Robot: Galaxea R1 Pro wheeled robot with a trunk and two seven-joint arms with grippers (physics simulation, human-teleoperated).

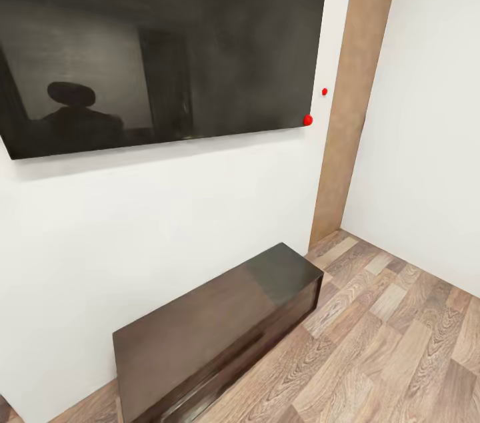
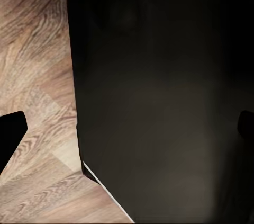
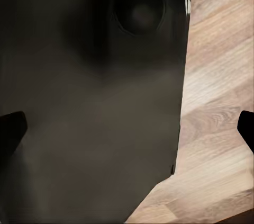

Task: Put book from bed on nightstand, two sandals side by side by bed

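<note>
Landmark: long dark low cabinet (image 1: 220, 329), standing on the floor against the white wall (image 1: 167, 223).
Above cabinet: large black screen (image 1: 160, 43) mounted on the wall, reflecting ceiling lights and a dim silhouette.
Right of screen: two small red dots (image 1: 308, 120) near its lower corner.
Right of cabinet: brown vertical panel (image 1: 353, 89) in the room corner.
Floor: wood planks (image 1: 387, 349), brown, beside the cabinet.

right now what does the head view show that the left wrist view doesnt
Head view alone: a large dark wall screen on the white wall, a long dark low cabinet beneath it, and a tall brown wall panel.
Left wrist view alone: the left claw, fingertips dark at the picture's edges and spread wide, over a big dark rounded body.
Both: the brown wood-plank floor.
</note>
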